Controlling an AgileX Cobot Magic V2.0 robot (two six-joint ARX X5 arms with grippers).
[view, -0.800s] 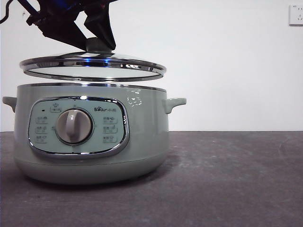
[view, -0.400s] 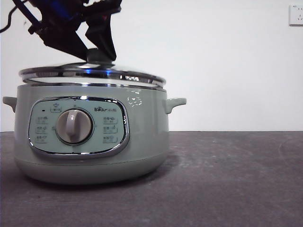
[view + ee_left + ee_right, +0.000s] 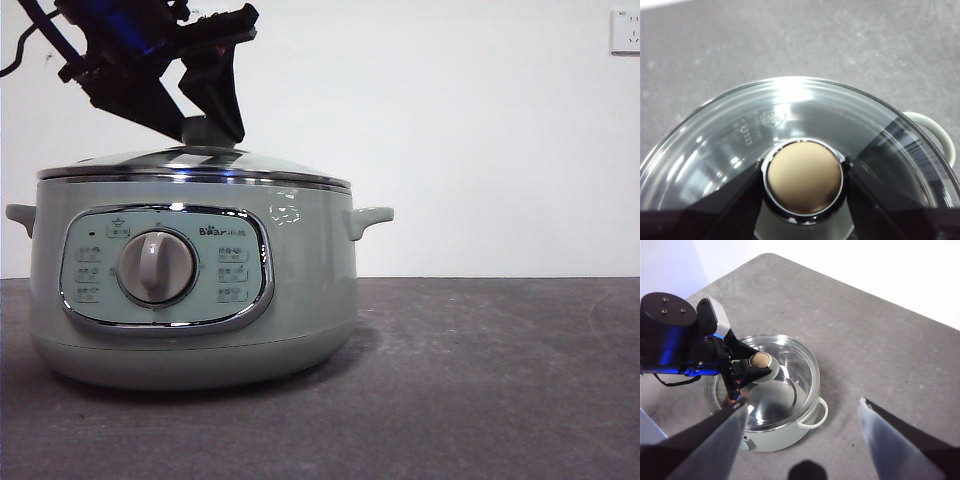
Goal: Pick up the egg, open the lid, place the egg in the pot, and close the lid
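Observation:
The pale green pot (image 3: 300, 280) stands at the left of the grey table. The glass lid (image 3: 260, 163) lies level on its rim. My left gripper (image 3: 207, 125) comes down from the upper left and is shut on the lid's knob (image 3: 804, 177), one black jaw on each side. The lid (image 3: 790, 110) shows from above in the left wrist view. My right gripper (image 3: 802, 402) is open and empty, high above the pot (image 3: 790, 437), looking down on the lid (image 3: 795, 365) and the left gripper (image 3: 757, 365). The egg is hidden.
The pot's control panel with its dial (image 3: 156, 267) faces the front camera. Side handles (image 3: 368, 220) stick out. Bare grey table (image 3: 500, 380) stretches to the right of the pot. A wall socket (image 3: 625, 30) is at the upper right.
My left gripper has lowered the lid from a little above the pot down onto the pot's rim, still holding the knob.

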